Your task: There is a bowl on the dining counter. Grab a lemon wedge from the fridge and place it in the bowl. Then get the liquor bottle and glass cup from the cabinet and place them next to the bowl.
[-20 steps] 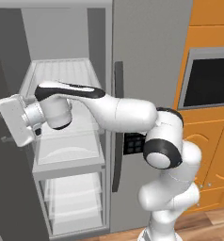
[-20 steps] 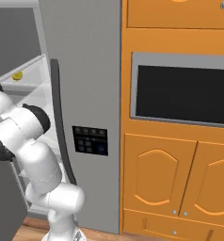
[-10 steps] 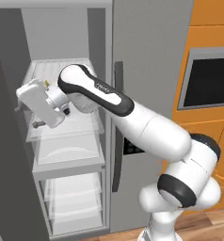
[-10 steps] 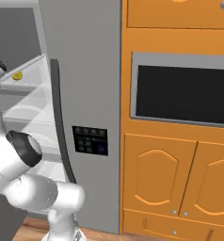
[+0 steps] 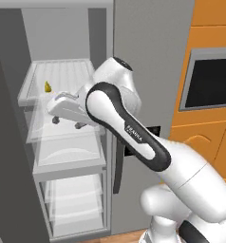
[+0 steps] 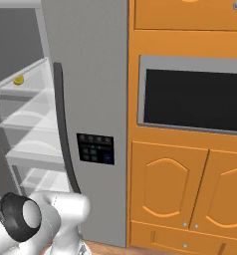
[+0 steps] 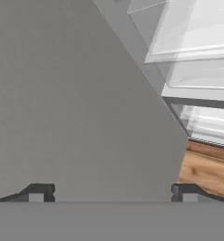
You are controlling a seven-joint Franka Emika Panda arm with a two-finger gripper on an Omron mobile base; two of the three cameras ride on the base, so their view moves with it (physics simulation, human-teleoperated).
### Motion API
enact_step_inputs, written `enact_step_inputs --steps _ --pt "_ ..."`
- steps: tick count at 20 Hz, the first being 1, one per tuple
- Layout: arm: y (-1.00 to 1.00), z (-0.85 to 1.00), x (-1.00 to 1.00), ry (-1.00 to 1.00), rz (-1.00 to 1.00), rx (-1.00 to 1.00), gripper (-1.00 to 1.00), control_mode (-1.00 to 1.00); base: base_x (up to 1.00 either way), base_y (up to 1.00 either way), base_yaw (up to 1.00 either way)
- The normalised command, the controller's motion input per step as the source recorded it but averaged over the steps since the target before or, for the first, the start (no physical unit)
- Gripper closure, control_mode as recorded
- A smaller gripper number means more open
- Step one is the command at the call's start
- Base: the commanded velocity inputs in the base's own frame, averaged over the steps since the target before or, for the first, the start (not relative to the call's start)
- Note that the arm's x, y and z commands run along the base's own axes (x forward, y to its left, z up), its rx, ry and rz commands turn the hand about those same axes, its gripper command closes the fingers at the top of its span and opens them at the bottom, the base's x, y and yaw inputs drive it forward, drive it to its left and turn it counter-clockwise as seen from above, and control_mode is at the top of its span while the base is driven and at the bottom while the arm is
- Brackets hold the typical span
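One tiny yellow lemon wedge (image 5: 47, 87) sits on the upper shelf of the tall grey fridge (image 6: 85, 74), whose left door now stands open. The robot's two-finger gripper (image 7: 111, 192), spread wide and empty, has swung right, still outside the fridge and pointing at the open door.

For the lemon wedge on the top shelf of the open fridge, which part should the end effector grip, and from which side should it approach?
Grip the lemon wedge across its narrow body, coming in from the fridge's open front, level with the top shelf. The wedge is tiny and stands near the shelf's left front, with space above it. The open end effector, now lower, would need to rise first. Its finer shape is too small to judge.
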Motion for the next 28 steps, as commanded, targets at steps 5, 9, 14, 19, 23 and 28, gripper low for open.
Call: enact_step_inputs --steps 5,9,14,19,23,28 --pt "-1.00 0.00 -0.16 -0.19 -0.23 -0.38 -1.00 -1.00 0.00 0.00 0.00" --pt "-0.99 0.00 -0.04 -0.12 -0.26 -0.39 -1.00 -1.00 0.00 0.00 0.00" --pt "-0.90 0.00 -0.01 -0.05 -0.20 -0.28 -1.00 -1.00 0.00 0.00 0.00" --pt "-0.68 0.00 -0.07 -0.02 -0.04 -0.10 -1.00 -1.00 0.00 0.00 0.00" --pt "-0.54 0.00 -0.11 -0.02 0.00 0.00 -1.00 -1.00 0.00 0.00 0.00" --pt "-0.40 0.00 -0.24 -0.01 0.00 0.00 -1.00 -1.00 0.00 0.00 0.00"
